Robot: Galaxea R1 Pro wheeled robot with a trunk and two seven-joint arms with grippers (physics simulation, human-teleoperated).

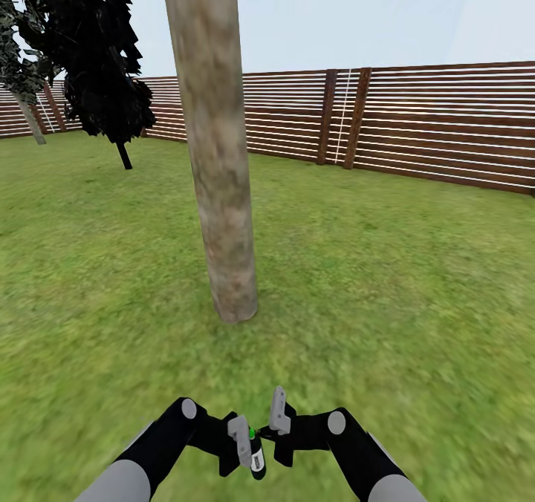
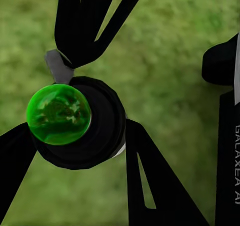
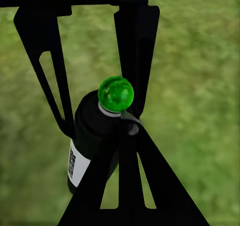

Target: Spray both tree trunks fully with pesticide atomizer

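Pesticide atomizer point(image 1: 256, 459), seen from the head camera, hangs low in the middle of the picture between the two arms, a small dark bottle with a white mark and a green dot at its top. The left pincer point(image 1: 239, 442) is closed on it, grey finger tabs against the bottle's upper part. The right pincer point(image 1: 279, 422) stands just beside it, one grey tab pointing up; whether its fingers are apart or together cannot be told from here. Ahead on the lawn point(image 1: 416, 279) rises a thick, bare, mottled grey-brown tree trunk point(image 1: 217, 145), near the robot and slightly tilted. Farther off at the left stands a dark tree point(image 1: 96, 49) on a thin stem, and another pale trunk point(image 1: 31, 119) by the fence. A brown slat fence point(image 1: 438, 127) runs across the back under a pale sky.

From the left wrist camera, the atomizer point(image 2: 82, 123) is seen from above: a round black body with a glossy green ball on top and a grey nozzle piece at its edge. Black fingers point(image 2: 150, 181) press against it on opposite sides. Grass lies blurred below, and part of the other arm shows at the edge.

From the right wrist camera, the atomizer point(image 3: 95, 136) sits tilted, its white label facing the camera and the green ball uppermost. The right pincer's point(image 3: 92, 65) two black fingers are together at their tips, with the bottle beyond them, not clamped by them.
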